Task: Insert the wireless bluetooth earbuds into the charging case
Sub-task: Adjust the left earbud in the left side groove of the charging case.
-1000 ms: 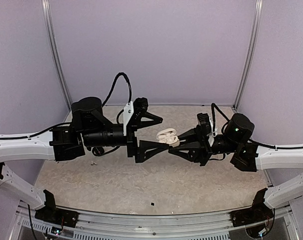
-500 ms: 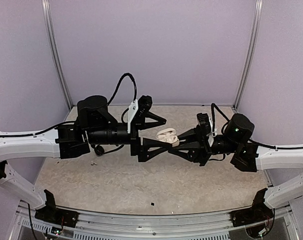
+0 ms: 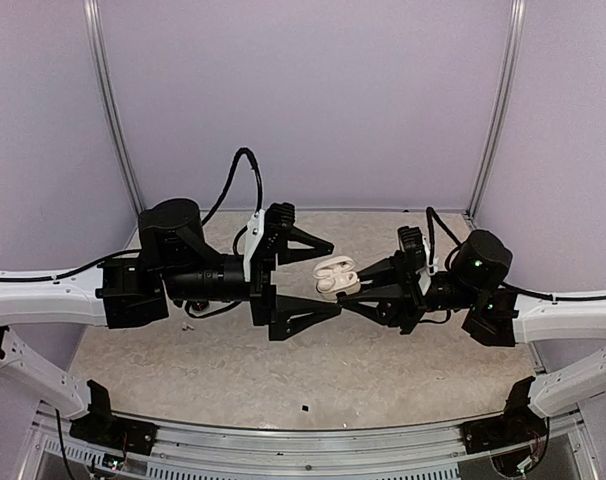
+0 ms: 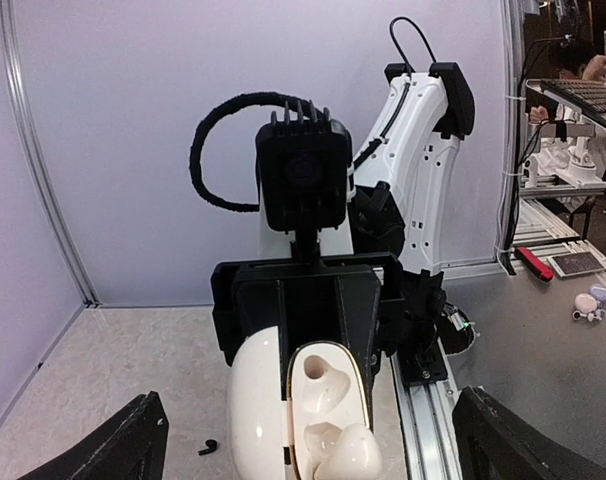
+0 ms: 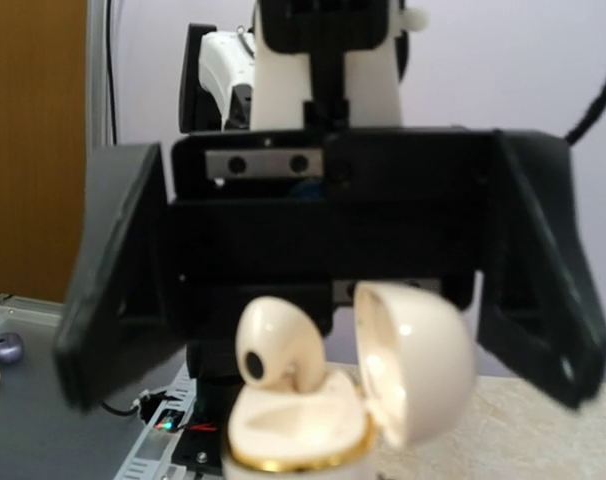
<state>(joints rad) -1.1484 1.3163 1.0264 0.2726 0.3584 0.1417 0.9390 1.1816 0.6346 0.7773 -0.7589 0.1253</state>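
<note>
The white charging case [image 3: 334,272] hangs above the table's middle with my right gripper [image 3: 355,284] shut on its base. Its lid [image 4: 253,410] stands open. One white earbud [image 4: 353,455] sits in the lower slot while the upper slot [image 4: 318,375] is empty. In the right wrist view that earbud [image 5: 268,340] sticks up from the case [image 5: 298,440] beside the lid [image 5: 413,360]. My left gripper [image 3: 323,277] is open wide, facing the case, its fingers [image 5: 118,280] apart on either side and touching nothing.
A small black bud-shaped piece [image 4: 210,447] lies on the speckled table [image 3: 233,370]. The metal rail [image 4: 433,420] runs along the near edge. Pale enclosure walls [image 3: 313,100] close the back and sides. A desk with clutter [image 4: 583,290] lies outside.
My left gripper has spread its fingers wider and shifted a little, staying beside the case. The case and my right gripper have hardly moved.
</note>
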